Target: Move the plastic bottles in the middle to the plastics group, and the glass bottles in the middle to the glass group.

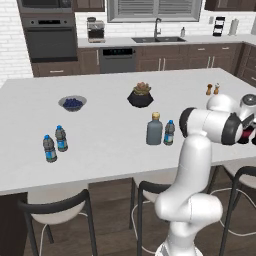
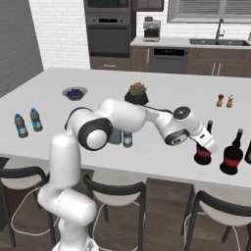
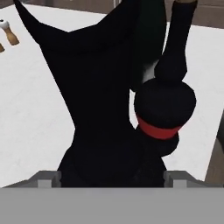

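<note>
My gripper [image 2: 202, 145] is at the right end of the island, its jaws on either side of a dark round-bodied glass bottle [image 2: 202, 156] with a red label, which stands on the counter. In the hand view this bottle [image 3: 100, 109] fills the gap at my gripper [image 3: 111, 177], so the grip itself is hidden. Beside it stands the glass group [image 2: 231, 157], also a red-banded dark bottle [image 3: 164, 105]. Mid-counter remain the grey-blue flask [image 1: 154, 131] and a blue-capped plastic bottle [image 1: 169, 133]. The plastics group [image 1: 55, 144] stands far left.
A bowl of berries [image 1: 72, 103] and a potted plant [image 1: 141, 95] sit further back on the island. Two small shakers [image 2: 224, 101] stand behind the glass bottles. Dark stools [image 1: 55, 210] line the near edge of the counter.
</note>
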